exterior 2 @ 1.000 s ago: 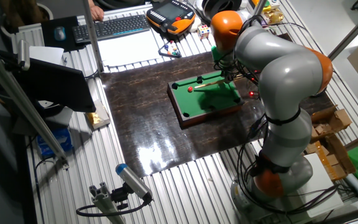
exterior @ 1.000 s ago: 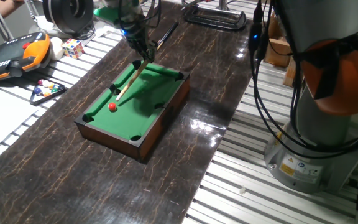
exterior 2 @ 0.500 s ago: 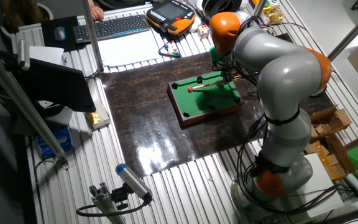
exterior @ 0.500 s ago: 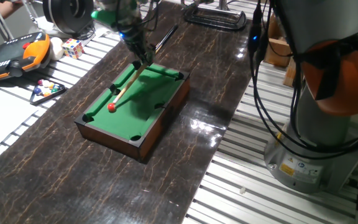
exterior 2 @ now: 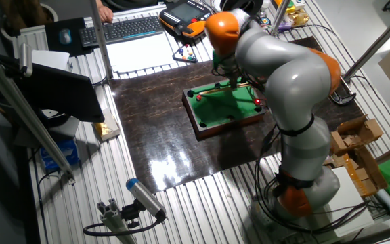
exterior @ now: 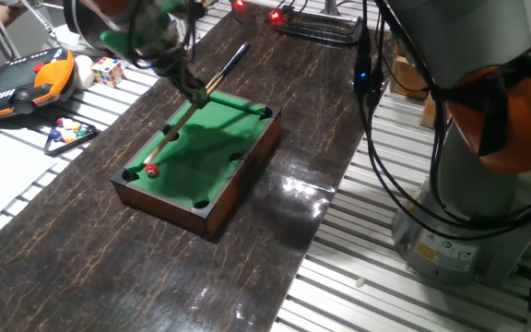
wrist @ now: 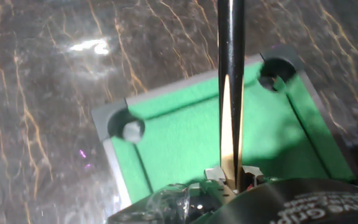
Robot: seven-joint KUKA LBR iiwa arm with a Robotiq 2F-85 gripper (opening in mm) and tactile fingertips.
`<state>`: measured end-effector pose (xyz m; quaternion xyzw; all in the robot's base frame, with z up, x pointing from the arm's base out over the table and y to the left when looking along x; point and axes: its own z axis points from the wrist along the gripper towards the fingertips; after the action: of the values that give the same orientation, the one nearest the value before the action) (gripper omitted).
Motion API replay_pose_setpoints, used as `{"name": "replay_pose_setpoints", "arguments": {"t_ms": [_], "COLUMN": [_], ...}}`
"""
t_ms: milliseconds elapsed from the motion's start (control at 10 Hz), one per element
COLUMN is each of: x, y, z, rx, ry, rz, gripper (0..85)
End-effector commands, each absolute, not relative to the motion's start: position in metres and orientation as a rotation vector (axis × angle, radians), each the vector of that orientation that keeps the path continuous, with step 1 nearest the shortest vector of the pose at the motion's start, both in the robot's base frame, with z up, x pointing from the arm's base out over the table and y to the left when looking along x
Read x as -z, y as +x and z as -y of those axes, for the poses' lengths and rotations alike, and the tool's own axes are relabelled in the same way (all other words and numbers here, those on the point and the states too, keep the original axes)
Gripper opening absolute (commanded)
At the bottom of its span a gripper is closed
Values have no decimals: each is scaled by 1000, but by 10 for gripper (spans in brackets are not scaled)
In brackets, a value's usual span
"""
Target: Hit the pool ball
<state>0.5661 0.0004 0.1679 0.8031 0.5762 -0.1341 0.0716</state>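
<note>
We are gripping one cue stick (exterior: 201,95) with our gripper (exterior: 188,85), the fingers clamped on its shaft, as the hand view shows the cue (wrist: 231,93) running straight out from between them. The single pool ball (exterior: 152,170), small and red, is sitting on the green felt of the one miniature pool table (exterior: 238,180), close to the corner pocket (exterior: 134,172) at the near left end, and the cue's pale tip is hanging a little beyond it toward the far end. We are judging that the main risk now is the tip dragging or digging into the felt, since the cue is slanting gently down, or the shaft catching the wooden rail and shoving the whole table across the dark tabletop. The ball could also simply drop into that pocket. Elsewhere we are counting one triangular rack (exterior: 70,134) of coloured balls, one puzzle cube (exterior: 108,70) and one orange pendant (exterior: 21,81), all well apart from the table.
</note>
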Motion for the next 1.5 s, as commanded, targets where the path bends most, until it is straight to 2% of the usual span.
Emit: {"name": "replay_pose_setpoints", "arguments": {"t_ms": [0, 400, 800, 1100, 1400], "x": [-172, -174, -161, -155, -142], "y": [567, 564, 560, 562, 567], "z": [4, 5, -4, -4, -3], "rx": [401, 363, 327, 301, 276], "ry": [2412, 2298, 2227, 2216, 2197], "rz": [-1758, -1944, -1998, -2010, -2028], "gripper": [7, 7, 10, 70, 87]}}
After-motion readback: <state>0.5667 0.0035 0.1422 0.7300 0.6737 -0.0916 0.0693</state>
